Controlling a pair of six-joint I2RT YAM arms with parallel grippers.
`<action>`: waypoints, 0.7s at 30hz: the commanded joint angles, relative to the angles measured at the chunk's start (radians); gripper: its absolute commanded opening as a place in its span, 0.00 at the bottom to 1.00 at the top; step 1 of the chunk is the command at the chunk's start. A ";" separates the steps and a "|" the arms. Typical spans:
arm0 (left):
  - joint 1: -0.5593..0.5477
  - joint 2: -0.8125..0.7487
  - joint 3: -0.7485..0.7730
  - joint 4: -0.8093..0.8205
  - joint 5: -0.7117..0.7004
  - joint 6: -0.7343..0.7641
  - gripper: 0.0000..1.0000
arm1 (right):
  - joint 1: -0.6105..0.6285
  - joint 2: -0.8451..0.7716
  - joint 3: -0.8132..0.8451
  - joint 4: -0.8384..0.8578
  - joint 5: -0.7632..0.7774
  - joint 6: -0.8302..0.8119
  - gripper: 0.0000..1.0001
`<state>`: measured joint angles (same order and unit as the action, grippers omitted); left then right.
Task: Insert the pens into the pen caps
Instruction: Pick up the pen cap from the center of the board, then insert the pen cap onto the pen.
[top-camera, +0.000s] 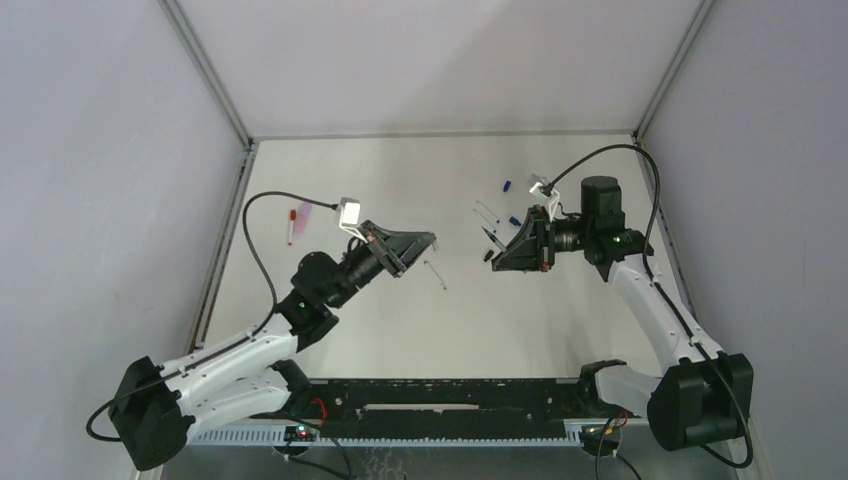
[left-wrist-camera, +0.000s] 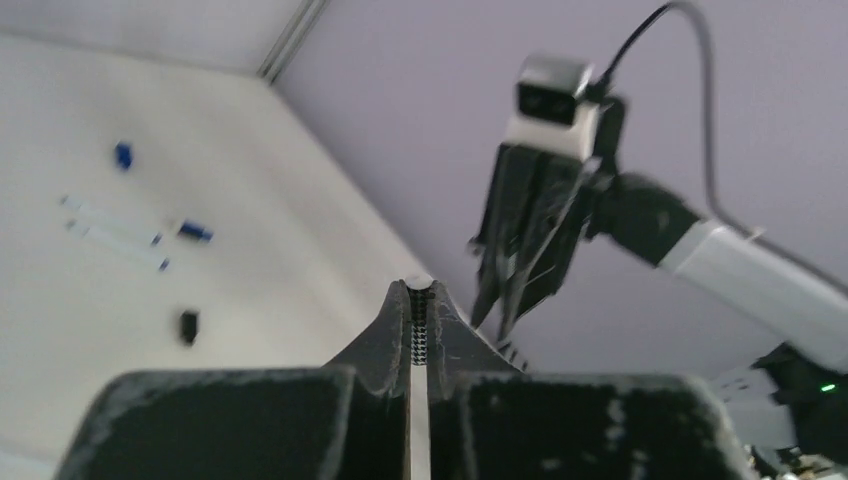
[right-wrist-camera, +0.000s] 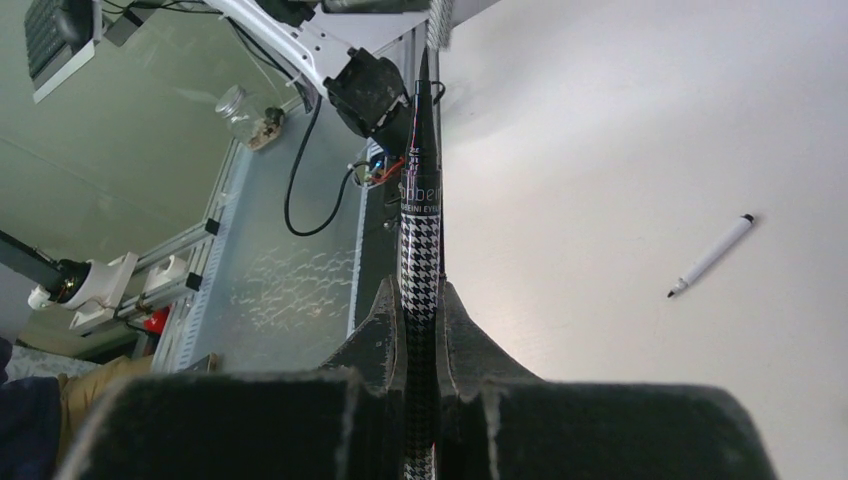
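Note:
My left gripper (top-camera: 432, 240) (left-wrist-camera: 418, 290) is shut on a short houndstooth-patterned pen cap (left-wrist-camera: 418, 312) whose white round end shows at the fingertips. My right gripper (top-camera: 492, 256) (right-wrist-camera: 420, 292) is shut on a black-and-white houndstooth pen (right-wrist-camera: 421, 235); its dark pointed tip sticks out forward. The two grippers face each other above the table's middle, a small gap apart. A thin white pen (top-camera: 435, 272) (right-wrist-camera: 712, 255) lies on the table between them. Two blue-and-white pens (left-wrist-camera: 115, 232) and two blue caps (left-wrist-camera: 195, 232) lie at the back right.
A red pen (top-camera: 291, 226) and a pink piece (top-camera: 320, 205) lie at the back left. A small black cap (left-wrist-camera: 188, 326) lies on the table near the right gripper. Grey walls enclose the table (top-camera: 420, 330) on three sides.

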<state>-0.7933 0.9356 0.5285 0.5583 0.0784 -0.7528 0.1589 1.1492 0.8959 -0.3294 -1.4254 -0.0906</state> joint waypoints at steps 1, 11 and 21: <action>-0.041 0.026 -0.018 0.316 -0.111 -0.028 0.00 | 0.010 -0.035 0.035 0.045 -0.045 0.030 0.00; -0.149 0.196 0.012 0.732 -0.285 0.002 0.00 | 0.069 -0.061 0.065 0.060 -0.027 0.074 0.00; -0.230 0.325 0.090 0.861 -0.311 0.036 0.00 | 0.075 -0.077 0.093 0.044 -0.014 0.084 0.00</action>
<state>-0.9970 1.2469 0.5426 1.3220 -0.1986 -0.7654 0.2253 1.0897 0.9512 -0.2886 -1.4414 -0.0193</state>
